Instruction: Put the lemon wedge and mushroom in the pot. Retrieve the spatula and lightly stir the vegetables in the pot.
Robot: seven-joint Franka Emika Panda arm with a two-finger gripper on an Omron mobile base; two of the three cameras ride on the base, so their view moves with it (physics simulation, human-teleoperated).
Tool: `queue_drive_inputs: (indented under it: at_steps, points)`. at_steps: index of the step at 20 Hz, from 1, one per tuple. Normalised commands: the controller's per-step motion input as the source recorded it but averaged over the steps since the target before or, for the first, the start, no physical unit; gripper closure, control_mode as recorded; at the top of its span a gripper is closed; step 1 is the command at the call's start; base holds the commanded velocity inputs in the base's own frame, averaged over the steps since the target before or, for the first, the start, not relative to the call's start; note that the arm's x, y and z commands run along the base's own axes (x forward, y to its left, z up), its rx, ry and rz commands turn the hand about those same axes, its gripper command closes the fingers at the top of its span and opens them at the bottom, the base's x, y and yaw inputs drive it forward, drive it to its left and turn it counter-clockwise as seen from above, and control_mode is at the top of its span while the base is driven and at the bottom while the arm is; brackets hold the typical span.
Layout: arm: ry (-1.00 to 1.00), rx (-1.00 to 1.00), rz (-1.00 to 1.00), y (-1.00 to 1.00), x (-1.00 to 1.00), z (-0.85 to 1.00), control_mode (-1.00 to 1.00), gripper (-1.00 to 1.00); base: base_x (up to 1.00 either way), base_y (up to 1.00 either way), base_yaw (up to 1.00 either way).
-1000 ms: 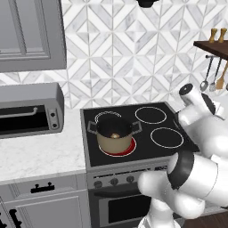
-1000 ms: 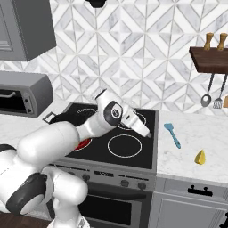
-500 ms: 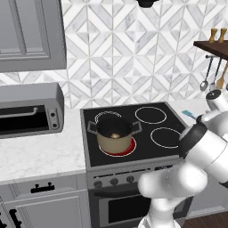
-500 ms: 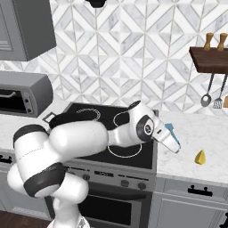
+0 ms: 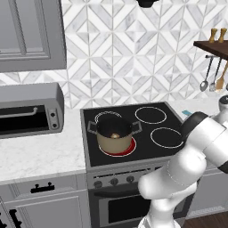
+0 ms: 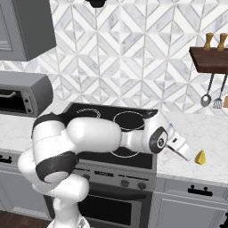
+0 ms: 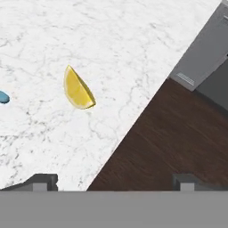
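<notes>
The lemon wedge (image 7: 78,89) lies on the white marble counter (image 7: 40,40), up and left of my gripper (image 7: 115,181), whose dark fingertips (image 7: 42,180) stand wide apart with nothing between them. From the right base view, my gripper (image 6: 186,152) hovers just left of the lemon wedge (image 6: 201,157), to the right of the stove. A teal tip of the spatula (image 7: 2,97) pokes in at the hand view's left edge. On the front left burner sits the beige pot (image 5: 115,136), and a tan lump, the mushroom (image 5: 115,135), lies inside it.
The counter's front edge runs diagonally close to the wedge, with dark wood floor (image 7: 169,147) below and a grey cabinet (image 7: 200,49) beyond. A toaster oven (image 5: 26,111) stands left of the stove (image 5: 153,129). Utensils (image 6: 205,99) hang under a wooden shelf (image 6: 209,60).
The arm has swung right, from over the stove out over the counter beside the lemon wedge. The jaws have stayed wide open.
</notes>
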Motion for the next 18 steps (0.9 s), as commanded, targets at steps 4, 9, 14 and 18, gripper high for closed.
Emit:
queue_drive_inputs:
  at_steps: [4, 9, 14, 18]
  points:
    - [0.0, 0.04, 0.14, -0.08, 0.0, 0.0, -1.0, -1.0, 0.0, 0.0, 0.0]
    - [0.06, 0.09, 0.15, -0.22, 0.15, -0.22, -1.0, -1.0, 0.0, 0.0, 0.0]
    - [0.06, 0.12, 0.12, -0.32, 0.2, -0.08, -1.0, -1.0, 0.0, 0.0, 0.0]
    - [0.0, 0.12, 0.07, -0.54, 0.15, 0.0, -1.0, -1.0, 0.0, 0.0, 0.0]
